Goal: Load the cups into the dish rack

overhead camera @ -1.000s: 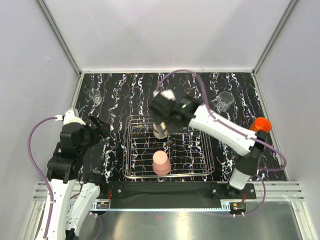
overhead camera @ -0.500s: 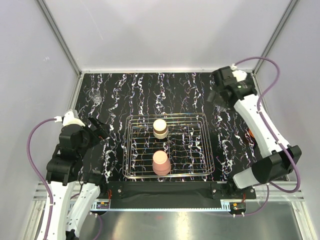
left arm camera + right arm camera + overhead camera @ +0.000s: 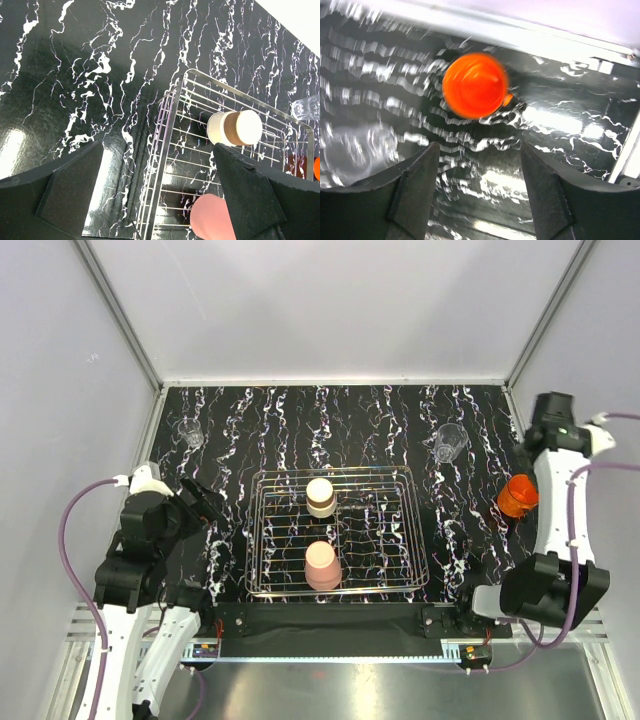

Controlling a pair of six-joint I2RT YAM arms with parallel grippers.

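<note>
Reaching for the orange cup (image 3: 475,85) on the bench, right of the dish rack (image 3: 415,540), well apart. Holding the right hand (image 3: 480,190) near it, open and empty (left hand (image 3: 157,195) wide too). Next: drop down, close, carry left.

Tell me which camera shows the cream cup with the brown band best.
Left wrist: the cream cup appears large and sharp, its brown band and side plain, inside the dish rack. The top external view shows it small, from above. The right wrist view does not show it.
</note>
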